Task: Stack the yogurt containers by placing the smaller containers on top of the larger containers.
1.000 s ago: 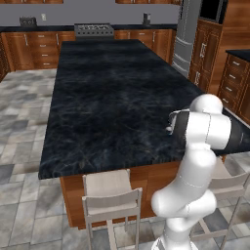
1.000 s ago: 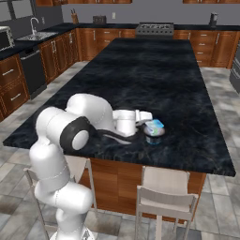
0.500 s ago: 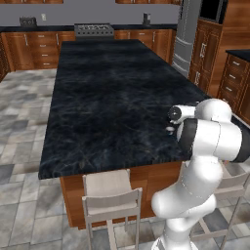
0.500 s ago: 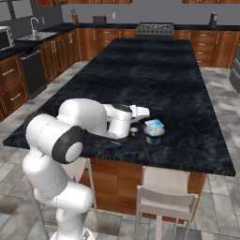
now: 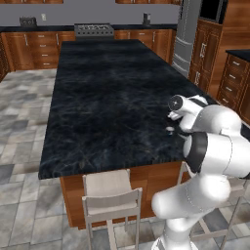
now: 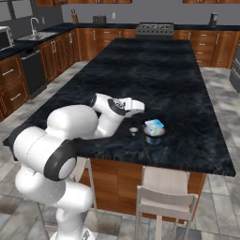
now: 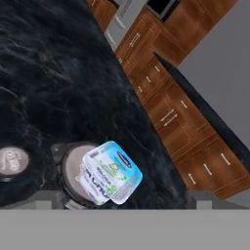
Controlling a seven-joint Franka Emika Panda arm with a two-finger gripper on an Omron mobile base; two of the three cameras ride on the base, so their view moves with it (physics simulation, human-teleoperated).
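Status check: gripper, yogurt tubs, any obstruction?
Gripper open, empty, beside the tubs. Blue-topped small tub already sits tilted on the larger round tub. Tiny round item apart on the counter; nothing blocking.

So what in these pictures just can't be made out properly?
- The print on the blue-topped tub: too blurred to read in the hand view, too small in the right base view.
- The larger round tub under it: half covered by the blue-topped tub in the hand view.
- The small pinkish-topped item: cut off by the left edge of the hand view.
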